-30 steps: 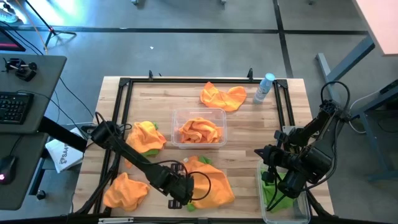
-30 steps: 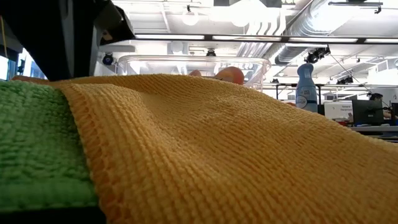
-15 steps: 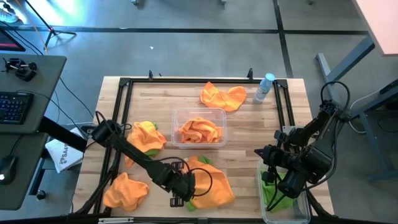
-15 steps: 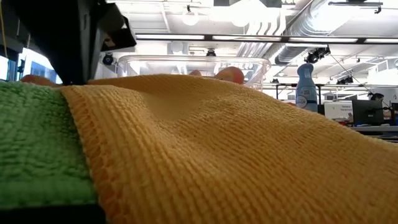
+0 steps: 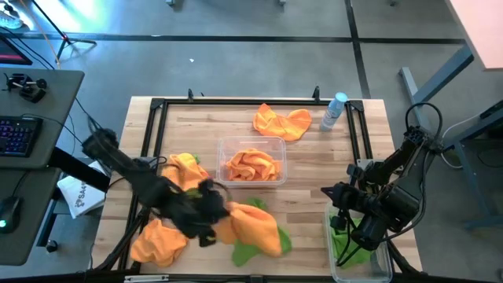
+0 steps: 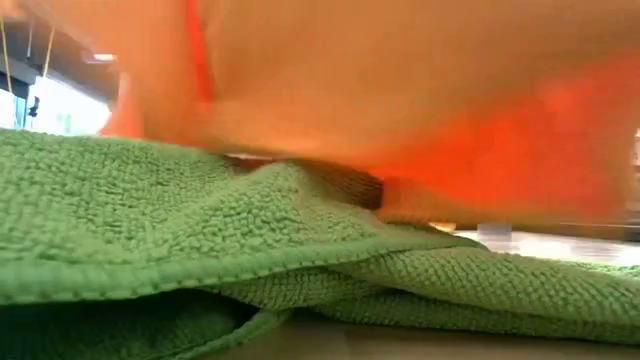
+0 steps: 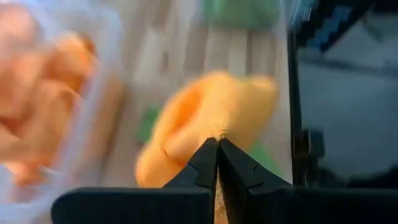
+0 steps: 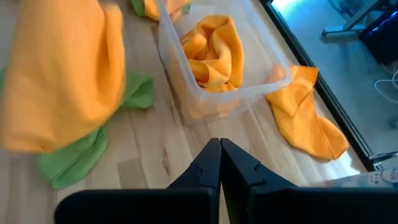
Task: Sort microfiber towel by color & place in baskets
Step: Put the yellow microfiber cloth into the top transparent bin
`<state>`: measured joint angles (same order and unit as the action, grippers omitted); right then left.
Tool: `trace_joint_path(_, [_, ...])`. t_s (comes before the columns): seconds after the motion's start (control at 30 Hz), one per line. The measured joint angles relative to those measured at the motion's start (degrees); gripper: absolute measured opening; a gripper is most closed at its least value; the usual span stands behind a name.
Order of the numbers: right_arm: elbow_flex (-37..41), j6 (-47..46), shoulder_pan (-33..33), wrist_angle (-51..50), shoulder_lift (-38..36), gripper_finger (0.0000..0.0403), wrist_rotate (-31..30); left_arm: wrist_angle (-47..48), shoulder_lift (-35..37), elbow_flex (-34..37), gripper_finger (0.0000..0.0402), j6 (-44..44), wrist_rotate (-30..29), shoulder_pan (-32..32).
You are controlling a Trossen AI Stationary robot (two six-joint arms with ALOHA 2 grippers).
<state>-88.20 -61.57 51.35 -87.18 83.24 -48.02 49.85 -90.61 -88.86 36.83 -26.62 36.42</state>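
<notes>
Orange floppy microfiber towel is held pinched in the left end effector; the clear rectangular plastic basket of orange cloths lies just beyond it, up-desk, nearer the left arm.

A lab or workshop: a wooden workbench on a grey concrete floor, a keyboard on a side desk.

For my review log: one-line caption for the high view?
Left tool lifts an orange towel off a green towel near the center basket.
</notes>
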Motion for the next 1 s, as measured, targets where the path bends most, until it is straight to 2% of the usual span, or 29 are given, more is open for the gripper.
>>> trace_joint_path(0.13, [0.00,-0.02,0.00,-0.08,0.00,0.0000,-2.00,-1.46,6.66,0.00,0.0000,-3.73,-9.96,1.84])
trace_joint_path(0.27, [0.00,-1.82,0.00,-0.06,0.02,0.0000,-3.30,-5.73,11.20,0.00,0.0000,-10.23,-17.21,2.21])
trace_joint_path(0.4, [0.00,-2.95,0.00,-0.11,0.02,0.0000,-4.44,-11.74,13.79,0.00,0.0000,-19.64,-21.77,1.84])
trace_joint_path(0.5, [0.18,-4.95,0.00,-1.15,0.02,0.0000,-4.29,-16.13,15.03,0.00,0.0000,-26.46,-22.97,1.17])
trace_joint_path(0.6, [4.61,-7.74,0.00,1.51,-1.14,0.0000,-4.03,-19.66,16.17,0.00,0.0000,-31.58,-23.09,0.47])
trace_joint_path(0.7, [12.71,-8.98,-0.41,9.53,-3.90,0.0000,-1.43,-22.12,16.79,0.00,0.0000,-35.64,-23.09,-0.34])
trace_joint_path(0.8, [22.11,-8.79,-1.37,21.64,-8.61,0.0000,-0.92,-23.77,16.94,0.00,0.0000,-38.16,-22.05,-1.95])
trace_joint_path(0.9, [31.25,-4.49,-2.92,35.73,-15.02,0.0000,-1.30,-25.63,16.96,0.00,0.0000,-39.86,-19.60,-4.90])
trace_joint_path(1.0, [39.27,2.74,-6.02,50.23,-22.08,0.0000,1.00,-28.79,16.94,0.00,0.0000,-42.62,-16.53,-7.97])
